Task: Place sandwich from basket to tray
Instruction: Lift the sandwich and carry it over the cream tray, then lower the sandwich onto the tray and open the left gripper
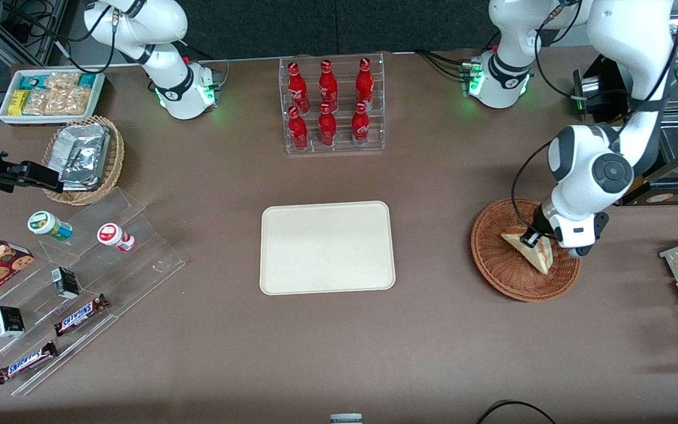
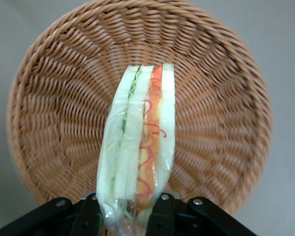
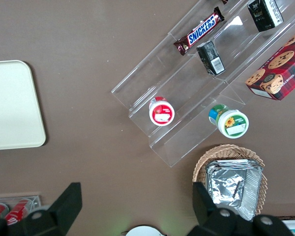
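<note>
A: Over the round, reddish-brown woven wicker basket point(image 1: 507, 277), what step is the left arm's gripper point(image 1: 532, 238) on?

B: The pick, I'd judge. Its 2 fingers point(image 2: 162, 211) are clamped on one end of the small triangular wedge sandwich of white bread point(image 1: 532, 249), with red, orange and green filling showing along the cut edge through clear wrap. The wrist camera shows the sandwich point(image 2: 140, 147) standing out from the gripper point(image 2: 129, 214) with the basket point(image 2: 54, 118) weave under it.

A: Is it clear of the basket?

B: I cannot tell whether its free end touches the weave. It sits within the basket's outline, so the carry has not begun.

A: And next?

B: A lift high enough to clear the rim, then a sideways move toward the parked arm's end of the table to the flat cream-coloured rectangular tray point(image 1: 327, 247), which lies well apart from the basket and is bare. The hold is near one tip, so the wedge may swing.

A: Arm pose?

B: Elbow bent, forearm reaching down steeply, wrist directly above the basket.
</note>
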`<state>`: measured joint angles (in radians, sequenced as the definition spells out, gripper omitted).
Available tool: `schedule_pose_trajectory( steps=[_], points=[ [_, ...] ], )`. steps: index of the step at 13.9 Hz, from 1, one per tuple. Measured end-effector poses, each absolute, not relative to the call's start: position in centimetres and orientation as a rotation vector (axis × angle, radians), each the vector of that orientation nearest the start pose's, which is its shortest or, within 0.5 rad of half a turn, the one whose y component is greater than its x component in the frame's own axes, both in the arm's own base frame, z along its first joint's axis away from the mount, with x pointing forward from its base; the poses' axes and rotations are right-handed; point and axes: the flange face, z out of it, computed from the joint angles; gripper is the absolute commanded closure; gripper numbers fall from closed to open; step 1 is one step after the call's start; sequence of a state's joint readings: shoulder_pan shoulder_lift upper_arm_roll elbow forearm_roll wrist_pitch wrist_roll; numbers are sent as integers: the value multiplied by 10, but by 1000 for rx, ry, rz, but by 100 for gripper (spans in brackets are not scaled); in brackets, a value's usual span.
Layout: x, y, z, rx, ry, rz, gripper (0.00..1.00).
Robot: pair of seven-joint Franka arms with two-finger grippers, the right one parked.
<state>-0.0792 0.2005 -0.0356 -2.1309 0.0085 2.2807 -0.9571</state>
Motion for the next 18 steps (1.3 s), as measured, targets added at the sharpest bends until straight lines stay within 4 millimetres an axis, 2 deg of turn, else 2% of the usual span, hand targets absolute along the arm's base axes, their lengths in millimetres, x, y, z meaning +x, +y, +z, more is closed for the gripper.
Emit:
schedule_pose_trajectory(
  steps=[2, 4, 6, 7, 9, 13, 15, 18],
  points=[
    [568, -107, 361, -2857, -1174, 119, 100],
    [570, -156, 404, -2884, -1102, 110, 100],
    [567, -210, 431, -2932, -1037, 60, 100],
    [564, -239, 437, -2956, -996, 43, 100],
    [557, -297, 429, -2992, -894, 40, 100],
    [543, -414, 374, -3038, -653, 68, 100],
    [533, -457, 348, -3052, -550, 51, 100],
    [509, -504, 313, -3065, -387, -39, 100]
  ],
)
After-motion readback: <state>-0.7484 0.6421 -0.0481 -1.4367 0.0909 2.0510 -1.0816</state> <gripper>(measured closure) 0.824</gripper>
